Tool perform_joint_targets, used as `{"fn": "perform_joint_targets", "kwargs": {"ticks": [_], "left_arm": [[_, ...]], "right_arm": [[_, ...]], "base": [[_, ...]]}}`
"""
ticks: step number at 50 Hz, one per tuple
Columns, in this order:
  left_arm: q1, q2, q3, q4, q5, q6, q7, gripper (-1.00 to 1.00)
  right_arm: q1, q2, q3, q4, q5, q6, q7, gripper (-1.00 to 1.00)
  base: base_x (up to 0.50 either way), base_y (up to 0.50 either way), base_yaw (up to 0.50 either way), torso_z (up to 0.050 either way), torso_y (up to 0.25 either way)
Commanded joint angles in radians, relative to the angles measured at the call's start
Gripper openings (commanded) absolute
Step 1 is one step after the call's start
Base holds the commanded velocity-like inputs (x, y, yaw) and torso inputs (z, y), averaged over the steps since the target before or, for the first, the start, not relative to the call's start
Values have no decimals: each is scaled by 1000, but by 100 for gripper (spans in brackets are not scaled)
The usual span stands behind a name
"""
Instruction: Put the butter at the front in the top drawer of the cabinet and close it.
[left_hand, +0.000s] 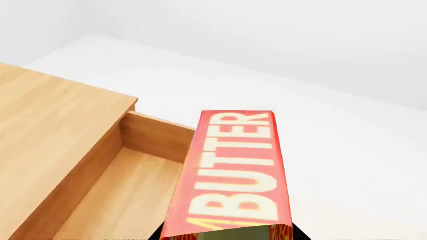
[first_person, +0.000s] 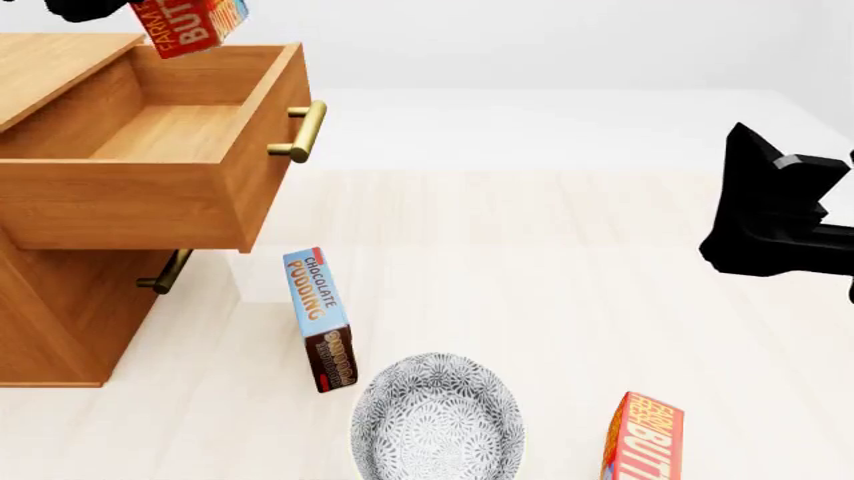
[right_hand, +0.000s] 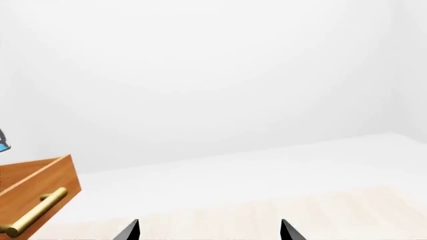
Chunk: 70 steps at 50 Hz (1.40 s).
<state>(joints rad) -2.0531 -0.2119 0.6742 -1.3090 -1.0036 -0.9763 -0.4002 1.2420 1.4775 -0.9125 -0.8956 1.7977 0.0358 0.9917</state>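
Clamped in my left gripper (first_person: 100, 10), the butter (left_hand: 235, 175) hangs tilted above the open top drawer (first_person: 147, 135) of the cabinet (first_person: 60, 300), over its back end. Out at my right side, my right gripper (right_hand: 209, 231) holds nothing, fingertips spread apart. Further down on the floor stand a chocolate pudding box (first_person: 320, 318), a patterned bowl (first_person: 438, 420) and a second butter carton (first_person: 645, 440).

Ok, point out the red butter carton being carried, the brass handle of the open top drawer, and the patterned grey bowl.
Red butter carton (left_hand: 233, 175): left wrist view, lettered face.
Brass drawer handle (first_person: 307, 131): head view, bar's middle.
Patterned grey bowl (first_person: 437, 420): head view, inner surface.
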Motion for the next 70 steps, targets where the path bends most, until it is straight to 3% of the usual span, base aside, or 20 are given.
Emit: {"fn": "perform_joint_targets", "kwargs": {"ticks": [1, 12, 24, 34, 53, 70], "left_arm": [[59, 18, -348, 0, 391, 13, 62, -100], [112, 41, -718, 0, 795, 62, 113, -100], [158, 50, -890, 0, 962, 141, 64, -100], [161, 40, -902, 0, 1002, 161, 26, -100], [186, 38, -770, 0, 1020, 126, 91, -100], [217, 41, -723, 0, 1006, 118, 116, -100]], "right_arm": [[-19, 2, -5, -7, -13, -17, -3, 100], [-43, -1, -15, -11, -33, -43, -18, 100], [-57, -10, -20, -7, -41, -48, -24, 100], [-78, -9, -29, -7, -55, -66, -29, 100], [-113, 1, -43, -20, -81, -100, -32, 100], [-145, 15, -55, -34, -102, -135, -29, 100]], "base": [[0, 0, 0, 0, 0], [0, 0, 0, 1, 2], [0, 0, 0, 1, 1], [0, 0, 0, 0, 1], [0, 0, 0, 1, 2], [0, 0, 0, 1, 1]]}}
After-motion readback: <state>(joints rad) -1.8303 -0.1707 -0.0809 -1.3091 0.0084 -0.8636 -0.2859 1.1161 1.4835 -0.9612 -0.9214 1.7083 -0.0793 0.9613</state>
